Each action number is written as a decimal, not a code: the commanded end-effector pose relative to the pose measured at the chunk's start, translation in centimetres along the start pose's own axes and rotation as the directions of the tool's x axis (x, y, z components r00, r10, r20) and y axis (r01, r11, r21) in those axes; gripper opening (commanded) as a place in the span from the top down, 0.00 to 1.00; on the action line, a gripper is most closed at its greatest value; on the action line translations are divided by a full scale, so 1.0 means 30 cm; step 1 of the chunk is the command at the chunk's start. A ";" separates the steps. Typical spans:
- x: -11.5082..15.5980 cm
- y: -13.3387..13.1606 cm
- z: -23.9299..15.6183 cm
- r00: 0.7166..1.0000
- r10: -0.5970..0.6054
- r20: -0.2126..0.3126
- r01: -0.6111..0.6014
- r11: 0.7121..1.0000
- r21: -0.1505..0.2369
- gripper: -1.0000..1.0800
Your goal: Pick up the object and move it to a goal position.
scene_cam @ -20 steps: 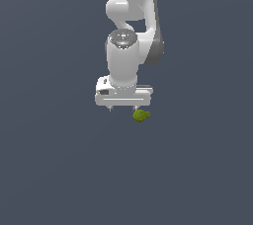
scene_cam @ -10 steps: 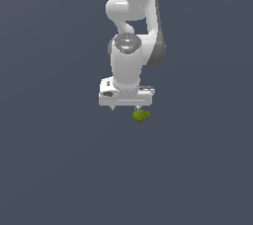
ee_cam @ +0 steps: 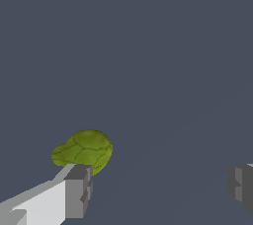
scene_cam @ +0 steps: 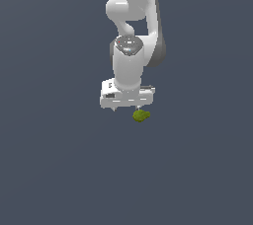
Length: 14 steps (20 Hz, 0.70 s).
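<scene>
comparing with the pictures from one second ago, i see that the white two-finger gripper (scene_cam: 127, 106) has come a little lower, while the small olive-green rounded lump (scene_cam: 141, 115) has stayed in the same place on the plain dark grey floor (scene_cam: 59, 169). i judge this as the approach step, with no grasp made yet. the fingers are wide apart in the wrist view, and the lump (ee_cam: 84, 151) lies just beside one grey fingertip (ee_cam: 79, 189), not in the middle of the gap; the other fingertip (ee_cam: 241, 183) is well apart from it. so i think i need to shift sideways before closing, or the finger may push the lump away. no goal marker shows. i find no brand, label or writing that can be read.
</scene>
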<state>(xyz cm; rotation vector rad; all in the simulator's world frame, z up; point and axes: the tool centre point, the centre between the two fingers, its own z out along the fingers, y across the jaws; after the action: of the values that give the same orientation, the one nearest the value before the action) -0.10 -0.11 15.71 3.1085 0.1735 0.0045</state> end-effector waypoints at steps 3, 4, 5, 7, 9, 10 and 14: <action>-0.006 -0.016 0.018 0.996 -0.092 0.003 0.092 0.996 -0.001 0.04; -0.008 -0.020 0.023 0.993 -0.117 0.004 0.117 0.993 -0.001 0.04; -0.010 -0.025 0.028 0.990 -0.144 0.004 0.144 0.990 -0.001 0.04; -0.013 -0.036 0.039 0.980 -0.201 0.006 0.201 0.980 -0.001 0.04; -0.018 -0.047 0.051 0.965 -0.263 0.007 0.263 0.965 -0.001 0.04; -0.020 -0.053 0.057 0.956 -0.294 0.008 0.294 0.956 0.000 0.04; -0.029 -0.077 0.079 0.910 -0.415 0.009 0.415 0.910 0.002 0.04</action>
<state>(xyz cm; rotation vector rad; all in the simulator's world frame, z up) -1.07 1.77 13.53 3.0194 0.7529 -0.0175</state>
